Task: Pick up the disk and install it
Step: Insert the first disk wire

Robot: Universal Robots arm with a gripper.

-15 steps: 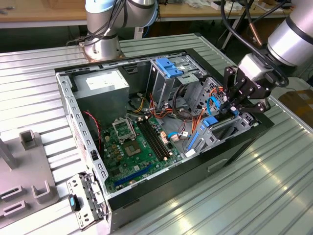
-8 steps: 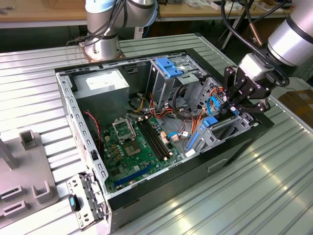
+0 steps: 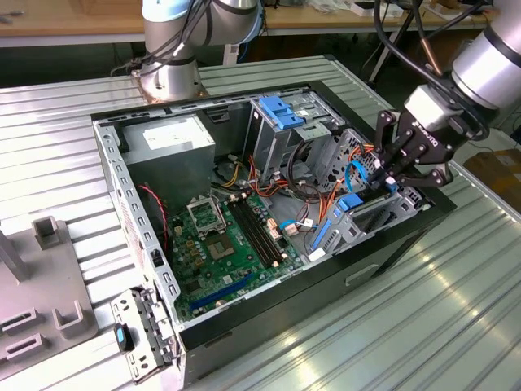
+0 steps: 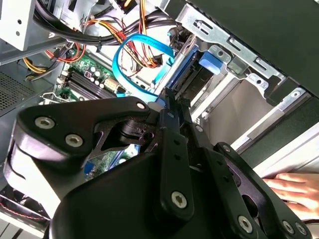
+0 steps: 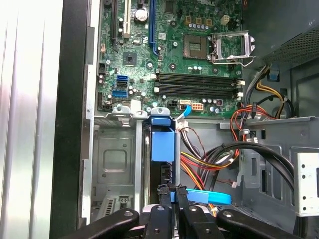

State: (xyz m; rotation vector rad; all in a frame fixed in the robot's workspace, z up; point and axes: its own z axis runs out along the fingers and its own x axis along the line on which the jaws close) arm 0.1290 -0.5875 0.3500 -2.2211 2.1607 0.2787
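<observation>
Gripper, mine, black, closest to both wrist cameras: fingers drawn narrow, tips almost together, set against the near end of the disk. Whether they pinch its frame I cannot tell.

Disk: grey body with a blue frame, standing on edge in a metal bay inside the case, at the case's corner on the exterior view's right. In the exterior view the gripper hangs over that corner, just above the disk.

Case: black, side panel off, lying open on the table.

Blue cable: flat, inside the case, crossing just beside my fingertips and the disk.

Motherboard: green, on the case floor, beside the disk's bay toward the case's middle.

Wires: red, orange, yellow and black, bundled inside the case beside the bay.

Power supply: grey box, in the case's far corner on the exterior view's left.

Bracket: light blue, on the drive cage at the far wall of the case, well apart from the disk.

Hand: a person's, in the second wrist view, resting outside the case.
</observation>
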